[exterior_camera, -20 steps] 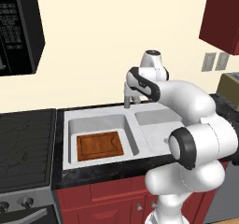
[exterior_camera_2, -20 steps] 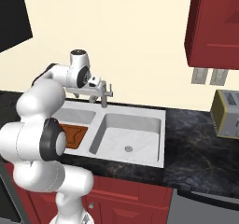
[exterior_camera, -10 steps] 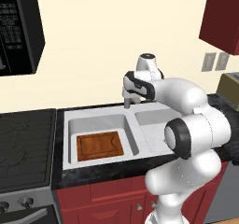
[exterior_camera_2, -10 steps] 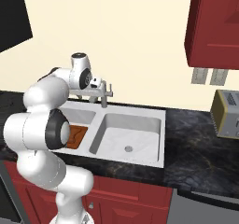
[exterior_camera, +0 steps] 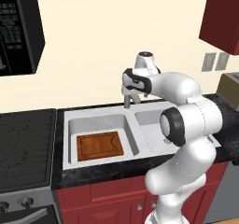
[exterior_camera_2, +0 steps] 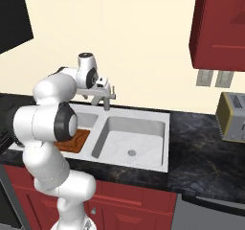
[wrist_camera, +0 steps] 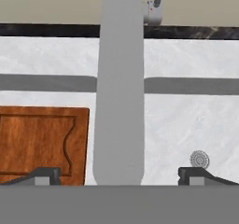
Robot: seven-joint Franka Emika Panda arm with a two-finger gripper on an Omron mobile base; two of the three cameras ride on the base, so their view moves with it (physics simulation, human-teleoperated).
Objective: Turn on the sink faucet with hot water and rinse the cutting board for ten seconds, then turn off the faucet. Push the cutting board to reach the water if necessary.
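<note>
Three camera views show a white robot arm reaching over a kitchen sink.

From the left base view, the sink [exterior_camera: 100,120] sits in a black speckled counter [exterior_camera: 93,171]. A reddish-brown cutting board [exterior_camera: 100,145] lies flat on the floor of the left-hand basin. The arm curls up and over, and its gripper [exterior_camera: 132,93] hangs at the grey sink faucet [exterior_camera: 126,99], which stands on the back rim between the two basins. No water is running. A stovetop [exterior_camera: 25,143] sits to the left and a microwave [exterior_camera: 18,29] hangs above it.

From the right base view, the gripper [exterior_camera_2: 101,94] sits on top of the sink faucet [exterior_camera_2: 106,101], with the board [exterior_camera_2: 76,140] partly hidden behind the arm. The other basin has a round drain [exterior_camera_2: 131,153]. A toaster [exterior_camera_2: 231,116] stands on the counter far to the right.

From the hand view, the camera looks down along the faucet's straight spout [wrist_camera: 119,87], which runs between the two dark fingertips [wrist_camera: 44,174]. The fingers stand wide apart, one on each side of the spout, gripping nothing. The small lever handle [wrist_camera: 156,6] shows at the top, beyond the post. The cutting board [wrist_camera: 42,143] lies to the left of the spout, seemingly not under its end, though the angle makes this hard to judge.

The step in hand looks like turning the spout. To do it well, the hand should keep its fingers astride the spout and push it toward the board.
</note>
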